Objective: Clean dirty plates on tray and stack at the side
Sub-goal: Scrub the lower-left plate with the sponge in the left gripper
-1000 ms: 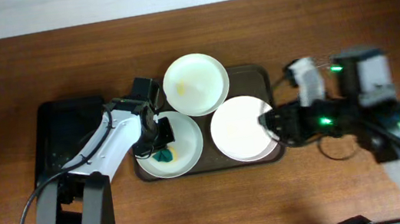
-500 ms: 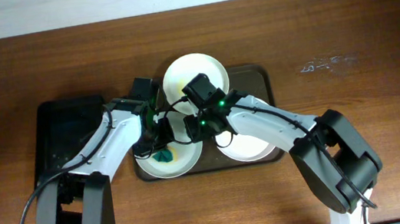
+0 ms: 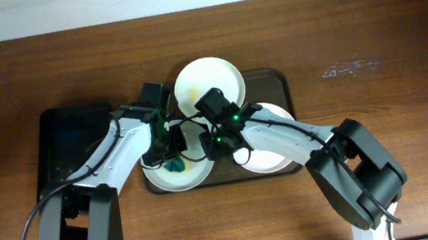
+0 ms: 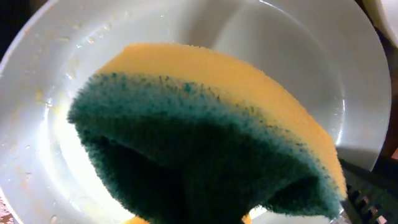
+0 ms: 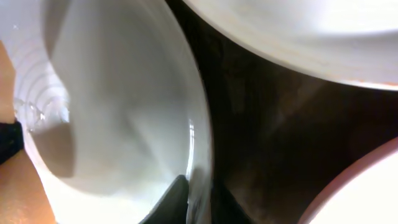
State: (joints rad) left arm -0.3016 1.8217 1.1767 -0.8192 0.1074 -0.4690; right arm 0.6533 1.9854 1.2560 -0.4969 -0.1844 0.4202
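The left claw [image 3: 170,148] is clamped on a yellow-and-green sponge [image 4: 205,143], held in the bowl of the front-left plate [image 3: 196,174]. The right claw [image 3: 210,144] is closed on that plate's right rim, one finger on each side. The front-left plate sits on the brown tray [image 3: 265,82] with the rear plate [image 3: 209,90] and the right plate [image 3: 265,160]. A black tray [image 3: 68,147] lies to the left on the desk [image 3: 385,31].
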